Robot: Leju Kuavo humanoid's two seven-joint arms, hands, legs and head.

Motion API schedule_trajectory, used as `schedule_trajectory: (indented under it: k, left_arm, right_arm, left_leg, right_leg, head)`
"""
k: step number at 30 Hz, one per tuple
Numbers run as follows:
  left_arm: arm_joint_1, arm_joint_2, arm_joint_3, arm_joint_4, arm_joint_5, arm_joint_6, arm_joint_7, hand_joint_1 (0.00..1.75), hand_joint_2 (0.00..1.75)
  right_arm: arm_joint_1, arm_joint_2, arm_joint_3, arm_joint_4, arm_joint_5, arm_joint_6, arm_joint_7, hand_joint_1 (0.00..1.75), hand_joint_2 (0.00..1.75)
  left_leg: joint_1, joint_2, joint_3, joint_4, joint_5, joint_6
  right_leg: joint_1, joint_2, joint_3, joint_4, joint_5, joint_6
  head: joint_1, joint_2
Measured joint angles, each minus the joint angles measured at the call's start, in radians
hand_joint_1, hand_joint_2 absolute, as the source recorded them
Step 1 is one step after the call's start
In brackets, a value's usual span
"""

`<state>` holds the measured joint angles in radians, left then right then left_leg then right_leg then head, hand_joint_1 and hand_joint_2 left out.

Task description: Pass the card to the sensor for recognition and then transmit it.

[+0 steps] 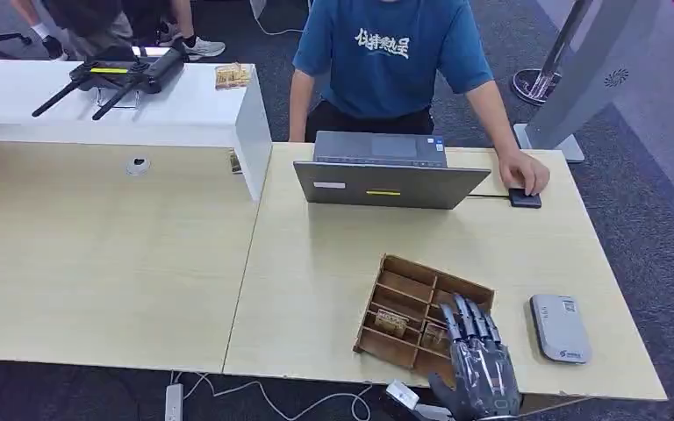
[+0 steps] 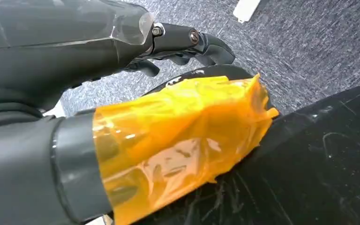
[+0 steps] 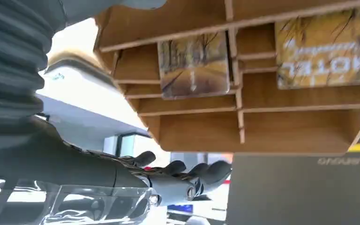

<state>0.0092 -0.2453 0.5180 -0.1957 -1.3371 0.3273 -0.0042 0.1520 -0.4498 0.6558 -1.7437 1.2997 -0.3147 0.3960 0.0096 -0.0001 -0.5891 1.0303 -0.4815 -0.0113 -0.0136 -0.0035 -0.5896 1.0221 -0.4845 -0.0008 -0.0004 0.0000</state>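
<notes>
A wooden divided tray (image 1: 404, 285) lies on the table near its front edge. It holds two yellowish cards, one (image 1: 390, 322) in a left slot and one (image 1: 434, 337) beside my fingers. My right hand (image 1: 479, 358) hovers over the tray's near right corner, fingers stretched forward and apart, holding nothing. The right wrist view shows the tray (image 3: 262, 131), both cards (image 3: 194, 65) (image 3: 328, 47) and my straight fingers (image 3: 187, 173). A grey card sensor (image 1: 559, 327) lies to the right of the tray. My left hand (image 2: 136, 70) hangs by my body, empty, with orange tape on its thumb.
A grey laptop (image 1: 386, 180) stands open behind the tray. A person in a blue shirt sits across the table with a hand on a small black device (image 1: 524, 198). A raised white counter (image 1: 175, 114) with a black gadget stands at the far left.
</notes>
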Motion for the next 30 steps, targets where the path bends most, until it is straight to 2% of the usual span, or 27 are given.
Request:
schedule_trajectory:
  k: [6, 11, 19, 21, 23, 26, 30]
  left_arm:
    - [0.0, 0.001, 0.0, 0.0, 0.0, -0.001, 0.0, 0.0, 0.0]
    - [-0.001, 0.001, 0.0, 0.0, -0.014, 0.001, -0.015, 0.0, 0.0]
    - [-0.001, 0.002, -0.003, 0.0, -0.03, 0.005, -0.018, 0.0, 0.0]
    - [-0.001, 0.003, -0.004, 0.0, -0.032, 0.005, -0.018, 0.0, 0.0]
    - [-0.001, 0.003, -0.004, 0.0, -0.032, 0.005, -0.018, 0.0, 0.0]
    - [-0.001, 0.005, -0.004, 0.0, -0.032, -0.001, -0.017, 0.0, 0.0]
    - [-0.001, 0.006, -0.004, 0.0, -0.03, -0.005, -0.015, 0.0, 0.0]
  right_arm:
    - [-0.005, 0.0, 0.008, 0.015, -0.001, 0.0, -0.006, 0.0, 1.75]
    - [-0.035, 0.005, 0.021, 0.027, -0.044, 0.028, -0.068, 0.0, 1.75]
    - [-0.069, 0.02, 0.032, 0.048, -0.077, 0.053, -0.109, 0.0, 1.75]
    - [-0.071, 0.021, 0.034, 0.049, -0.086, 0.053, -0.111, 0.0, 1.75]
    - [-0.073, 0.021, 0.035, 0.05, -0.086, 0.053, -0.11, 0.1, 1.75]
    - [-0.073, 0.021, 0.036, 0.05, -0.087, 0.053, -0.108, 0.0, 1.75]
    - [-0.073, 0.021, 0.037, 0.05, -0.09, 0.053, -0.108, 0.0, 1.75]
  left_leg:
    - [0.0, 0.0, 0.0, 0.0, 0.0, 0.0]
    - [0.0, 0.0, 0.0, 0.0, 0.0, 0.0]
    - [0.0, 0.0, 0.0, 0.0, 0.0, 0.0]
    - [0.0, 0.0, 0.0, 0.0, 0.0, 0.0]
    - [0.0, 0.0, 0.0, 0.0, 0.0, 0.0]
    - [0.0, 0.0, 0.0, 0.0, 0.0, 0.0]
    - [0.0, 0.0, 0.0, 0.0, 0.0, 0.0]
  right_leg:
    - [0.0, 0.0, 0.0, 0.0, 0.0, 0.0]
    - [0.0, 0.0, 0.0, 0.0, 0.0, 0.0]
    - [0.0, 0.0, 0.0, 0.0, 0.0, 0.0]
    - [0.0, 0.0, 0.0, 0.0, 0.0, 0.0]
    - [0.0, 0.0, 0.0, 0.0, 0.0, 0.0]
    - [0.0, 0.0, 0.0, 0.0, 0.0, 0.0]
    - [0.0, 0.0, 0.0, 0.0, 0.0, 0.0]
  head:
    - [0.0, 0.0]
    - [0.0, 0.0]
    - [0.0, 0.0]
    - [0.0, 0.0]
    - [0.0, 0.0]
    - [0.0, 0.0]
    - [0.0, 0.0]
